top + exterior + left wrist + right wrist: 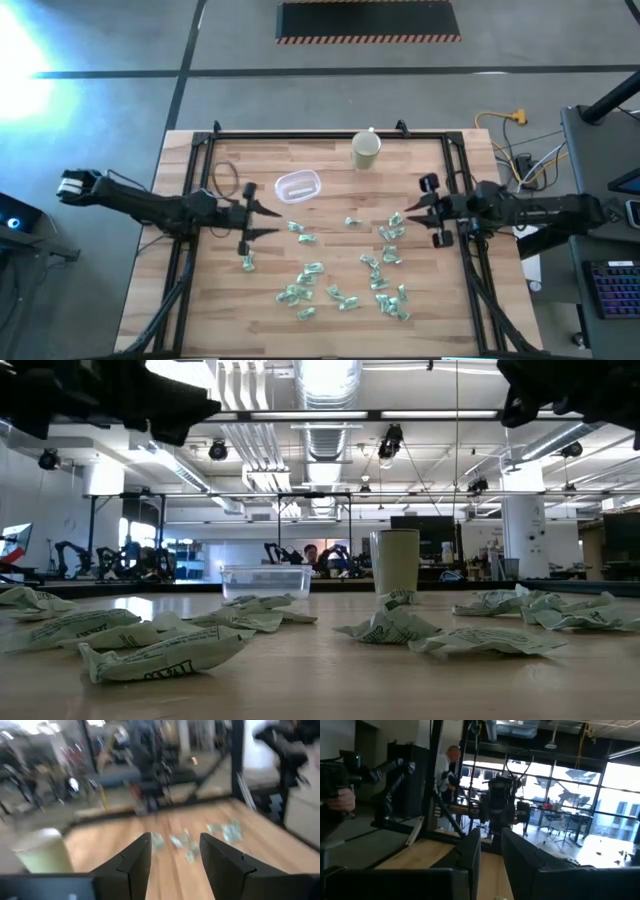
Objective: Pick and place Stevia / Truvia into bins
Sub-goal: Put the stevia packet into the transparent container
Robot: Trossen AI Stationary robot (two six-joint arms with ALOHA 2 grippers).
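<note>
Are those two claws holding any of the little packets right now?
No. The left claw and right claw are both open and empty above the table.

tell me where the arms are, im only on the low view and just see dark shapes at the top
Observer: From above, the left gripper hangs at the left side of the table, below the clear tub; its fingers are open and hold nothing.
Operator: and the other one
Observer: The right gripper is at the right side, open too, beside the nearest sachets of the scatter.
Operator: anything in the tub yet
Observer: None that I can see from above. The packets all lie on the wood, toward the near edge of the table.
Operator: wheres the cup
Observer: The cup stands near the far edge, to the right of the tub.
</note>
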